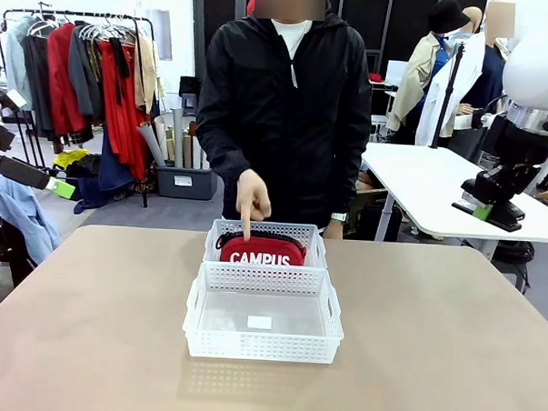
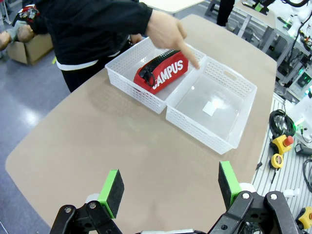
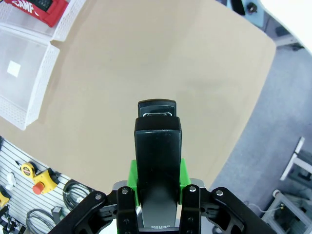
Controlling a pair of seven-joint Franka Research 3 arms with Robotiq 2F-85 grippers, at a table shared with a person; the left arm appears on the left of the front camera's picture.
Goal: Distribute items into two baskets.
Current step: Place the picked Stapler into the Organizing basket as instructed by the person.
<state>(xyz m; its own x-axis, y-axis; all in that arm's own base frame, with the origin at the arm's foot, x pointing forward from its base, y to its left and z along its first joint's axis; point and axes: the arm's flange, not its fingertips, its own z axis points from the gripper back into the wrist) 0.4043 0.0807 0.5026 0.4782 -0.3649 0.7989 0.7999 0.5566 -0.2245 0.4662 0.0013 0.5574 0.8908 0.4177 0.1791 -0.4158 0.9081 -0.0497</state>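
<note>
Your right gripper (image 3: 157, 187) pinches the black stapler (image 3: 157, 161) lengthwise, long axis pointing out from the fingers, held above the bench's right part. The empty near basket (image 1: 263, 316) lies far left of it; the pouch (image 1: 262, 251) fills the far basket (image 1: 265, 234). The left gripper (image 2: 168, 187) has its fingers spread.

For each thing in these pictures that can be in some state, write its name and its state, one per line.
Red pouch: zipped, in the far basket.
Near basket: holds no item.
Stapler: held over the table.
Right gripper: shut on the stapler.
Left gripper: open.
Person's hand: pointing at the pouch.
</note>
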